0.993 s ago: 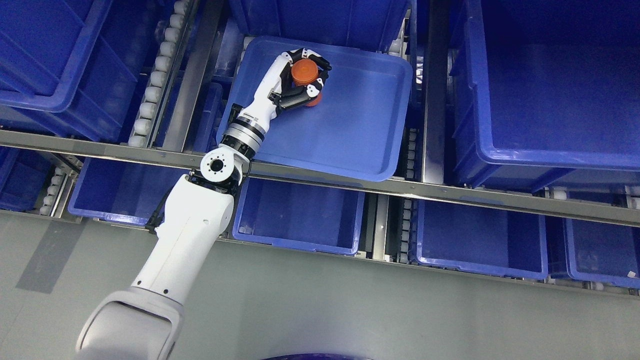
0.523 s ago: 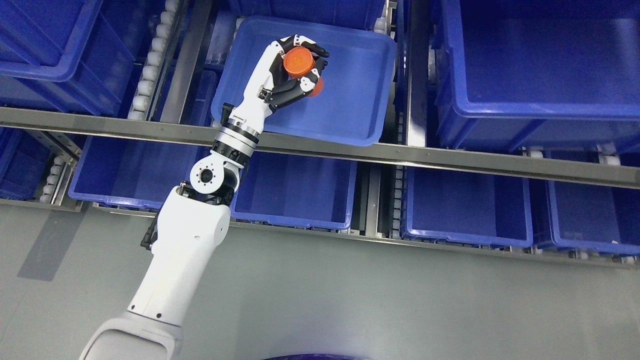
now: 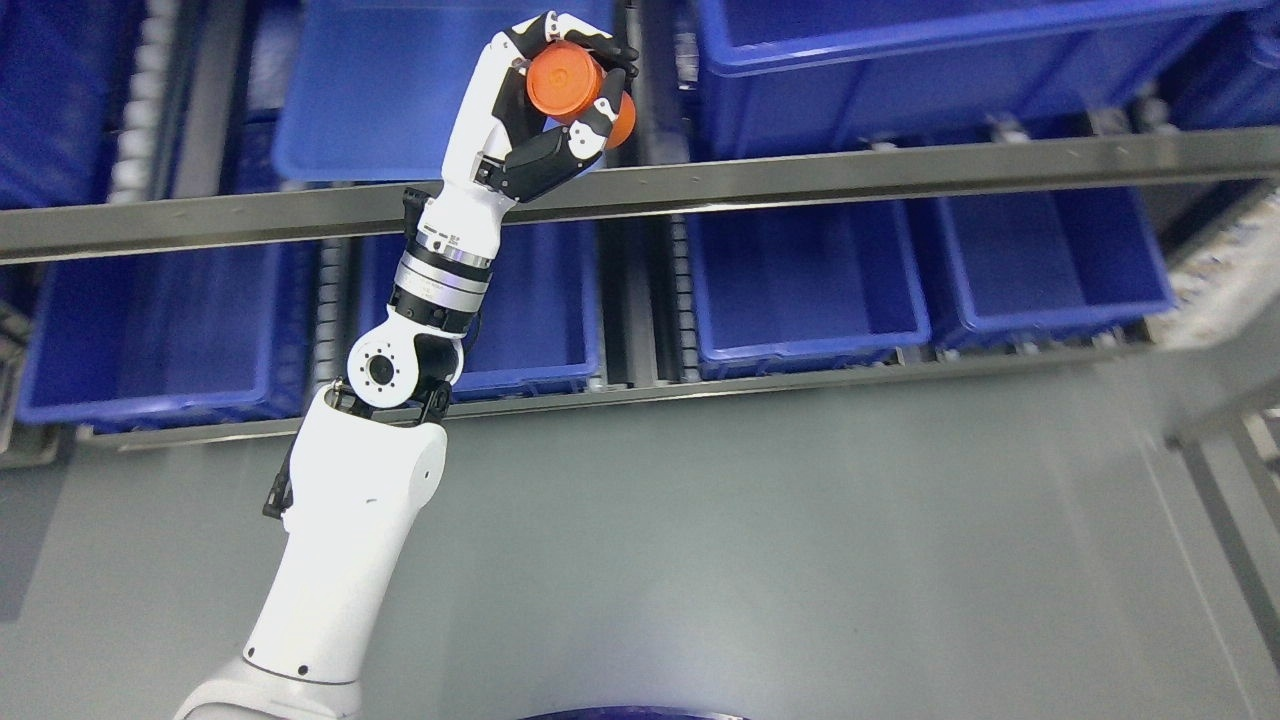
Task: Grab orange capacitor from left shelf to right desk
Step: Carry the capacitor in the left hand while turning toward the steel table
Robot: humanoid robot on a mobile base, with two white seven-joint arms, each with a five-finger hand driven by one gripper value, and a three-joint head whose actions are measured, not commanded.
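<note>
- At the far left of the lower shelf level, a blue bin (image 3: 150, 330) sits behind the steel rail (image 3: 800, 175); its inside looks bare as far as the view shows.
- Above the rail, a shallow blue tray (image 3: 380, 90) lies on the upper level, left of the hand; nothing shows on its visible floor.
- A second lower blue bin (image 3: 540, 300) stands partly hidden behind the forearm, with no contents visible.
- Right of the middle, a lower bin (image 3: 800, 290) shows only a plain blue floor.
- Further right, another bin (image 3: 1050, 255) looks the same.
- A large blue crate (image 3: 900, 70) fills the upper right; its inside is out of view.
- The left arm rises from the bottom edge, left of the middle, across the grey floor (image 3: 750, 540), bends at the round elbow joint (image 3: 380, 368) and reaches up past the rail.
- The left hand (image 3: 540, 110) has its fingers (image 3: 600, 50) curled over the top of the orange capacitor (image 3: 562, 84) and the thumb pressed from below, clamping it.
- The capacitor is held in the air in front of the upper shelf level, just above the rail and just right of the tray, its flat round end facing the camera.
</note>
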